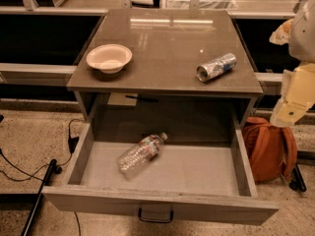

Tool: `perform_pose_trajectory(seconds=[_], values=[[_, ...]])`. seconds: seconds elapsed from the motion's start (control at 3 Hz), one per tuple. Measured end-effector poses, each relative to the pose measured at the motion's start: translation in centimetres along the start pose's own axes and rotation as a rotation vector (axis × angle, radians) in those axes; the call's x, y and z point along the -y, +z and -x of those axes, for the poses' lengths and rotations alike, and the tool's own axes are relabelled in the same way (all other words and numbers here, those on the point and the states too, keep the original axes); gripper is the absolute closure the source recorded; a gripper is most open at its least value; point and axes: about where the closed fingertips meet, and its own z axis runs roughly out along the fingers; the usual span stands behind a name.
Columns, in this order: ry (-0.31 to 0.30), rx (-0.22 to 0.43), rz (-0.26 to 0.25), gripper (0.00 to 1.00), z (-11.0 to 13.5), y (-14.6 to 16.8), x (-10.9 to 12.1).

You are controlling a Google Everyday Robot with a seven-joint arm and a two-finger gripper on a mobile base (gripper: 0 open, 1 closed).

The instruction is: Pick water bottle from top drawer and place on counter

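The water bottle (pixel 140 154) is small, clear and crinkled, with a reddish label band near the neck. It lies on its side in the left-middle of the open top drawer (pixel 162 208), cap pointing to the back right. The drawer is pulled fully out, its dark pull handle at the front. The counter (pixel 165 43) is the glossy brown-grey top above it. My gripper (pixel 289 111) hangs at the right edge of the view, beside the cabinet's right side, well right of and above the bottle, touching nothing.
A pale bowl (pixel 109 57) sits on the counter's left side. A crushed silver-blue can (pixel 215 67) lies on its right side. An orange backpack (pixel 268 149) stands on the floor right of the drawer. Cables (pixel 29 173) run along the floor at left.
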Motion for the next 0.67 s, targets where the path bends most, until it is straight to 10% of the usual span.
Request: perform_pose_trajectory(seconds=[0.67], values=[[-0.066, -0.039, 0.001, 0.00, 0.8, 2.0, -0.1]])
